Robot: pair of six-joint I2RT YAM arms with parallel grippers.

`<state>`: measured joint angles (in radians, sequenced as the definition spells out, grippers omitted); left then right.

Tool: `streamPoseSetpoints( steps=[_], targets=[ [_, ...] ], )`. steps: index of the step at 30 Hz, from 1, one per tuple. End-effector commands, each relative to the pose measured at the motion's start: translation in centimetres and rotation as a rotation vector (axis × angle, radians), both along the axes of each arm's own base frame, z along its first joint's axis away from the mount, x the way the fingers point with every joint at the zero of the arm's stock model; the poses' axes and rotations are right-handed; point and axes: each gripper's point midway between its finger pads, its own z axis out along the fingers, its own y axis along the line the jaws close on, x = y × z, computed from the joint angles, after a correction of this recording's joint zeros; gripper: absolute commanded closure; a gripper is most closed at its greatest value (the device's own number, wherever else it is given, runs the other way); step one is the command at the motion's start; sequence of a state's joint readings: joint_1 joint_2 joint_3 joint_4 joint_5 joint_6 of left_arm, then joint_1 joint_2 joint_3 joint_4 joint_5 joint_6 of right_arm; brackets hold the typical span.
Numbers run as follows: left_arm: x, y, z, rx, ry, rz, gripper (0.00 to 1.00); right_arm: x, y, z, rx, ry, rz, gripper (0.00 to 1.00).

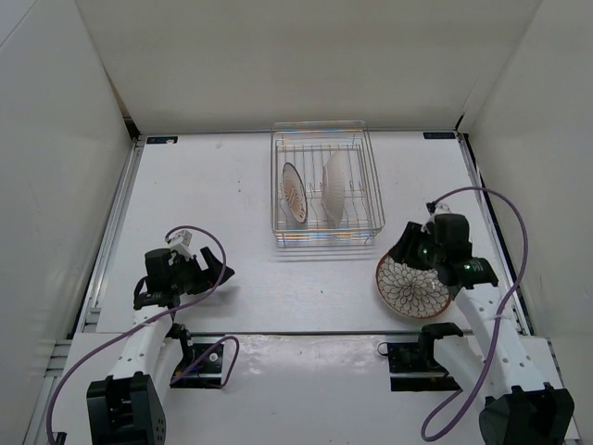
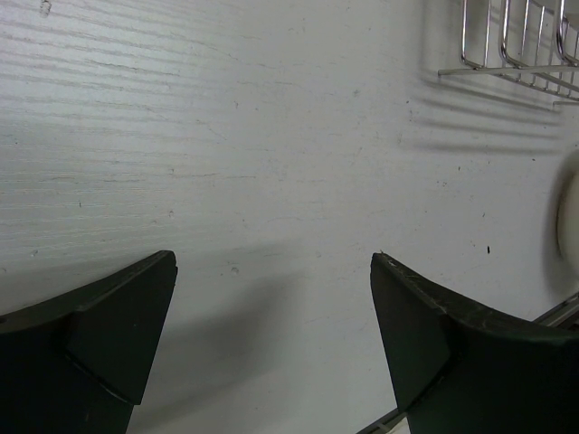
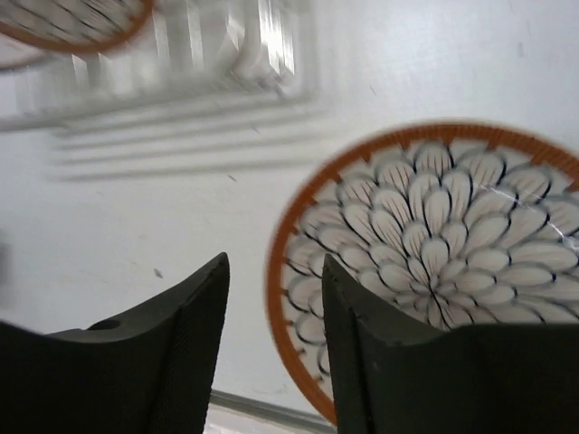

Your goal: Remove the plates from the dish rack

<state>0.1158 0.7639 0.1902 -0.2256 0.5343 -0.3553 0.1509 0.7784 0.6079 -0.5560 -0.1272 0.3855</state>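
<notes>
The silver wire dish rack (image 1: 363, 176) stands at the back middle of the table. Two plates stand upright in it: one shows a pale face with an orange-brown centre (image 1: 294, 193), the other its white back (image 1: 334, 185). A third plate (image 1: 408, 284), with a reddish-brown rim and white petals, lies flat face up on the table at the front right; it also shows in the right wrist view (image 3: 452, 226). My right gripper (image 1: 409, 245) (image 3: 274, 262) is open and empty, well above that plate's back-left rim. My left gripper (image 1: 219, 272) (image 2: 273, 258) is open and empty over bare table at the left.
The rack's corner shows at the top right of the left wrist view (image 2: 516, 54) and, blurred, at the top of the right wrist view (image 3: 226, 45). White walls enclose the table on three sides. A seam (image 1: 296, 333) crosses near the front edge.
</notes>
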Motion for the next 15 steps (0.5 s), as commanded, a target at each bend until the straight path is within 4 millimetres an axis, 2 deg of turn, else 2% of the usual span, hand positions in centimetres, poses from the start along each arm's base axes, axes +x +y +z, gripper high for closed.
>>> streamPoseSetpoints(
  steps=[1,3,4,6,7,8,9,10,11,12,13,14,15],
  targets=[
    [-2.9,0.1,-2.8,0.012,0.154,0.011,0.00,3.9,2.1,7.0,0.086,-0.233,0.075,0.52],
    [-2.9,0.0,-2.8,0.011,0.152,0.007,0.00,6.0,3.9,11.5,0.153,-0.372,0.150,0.54],
    [-3.0,0.0,-2.8,0.010,0.154,0.008,0.00,6.7,4.9,11.3,0.192,-0.347,0.189,0.54],
    [-3.0,0.1,-2.8,0.011,0.156,0.009,0.00,8.8,5.8,15.0,0.248,-0.457,0.197,0.52],
    [-3.0,0.1,-2.8,0.013,0.154,0.012,0.00,10.2,6.7,15.1,0.278,-0.460,0.230,0.50],
    [-3.0,0.1,-2.9,0.013,0.156,0.012,0.00,10.7,7.0,15.4,0.303,-0.463,0.239,0.49],
    [-2.9,0.2,-2.8,0.015,0.153,0.015,0.00,11.8,7.5,17.7,0.332,-0.549,0.253,0.48],
    [-3.0,0.2,-2.9,0.014,0.156,0.013,0.00,12.8,8.5,16.7,0.361,-0.513,0.294,0.45],
    [-2.9,0.2,-2.8,0.014,0.152,0.014,0.00,12.8,9.4,17.0,0.397,-0.509,0.341,0.45],
    [-2.9,0.2,-2.8,0.012,0.151,0.015,0.00,13.1,10.1,18.2,0.429,-0.556,0.390,0.45],
    [-2.9,0.1,-2.8,0.016,0.148,0.011,0.00,14.6,10.7,17.4,0.452,-0.519,0.403,0.45],
    [-3.0,0.1,-2.8,0.014,0.151,0.009,0.00,14.5,11.4,17.6,0.479,-0.513,0.456,0.42],
    [-3.0,0.2,-2.9,0.018,0.154,0.015,0.00,15.0,11.8,18.8,0.488,-0.548,0.480,0.40]
  ],
)
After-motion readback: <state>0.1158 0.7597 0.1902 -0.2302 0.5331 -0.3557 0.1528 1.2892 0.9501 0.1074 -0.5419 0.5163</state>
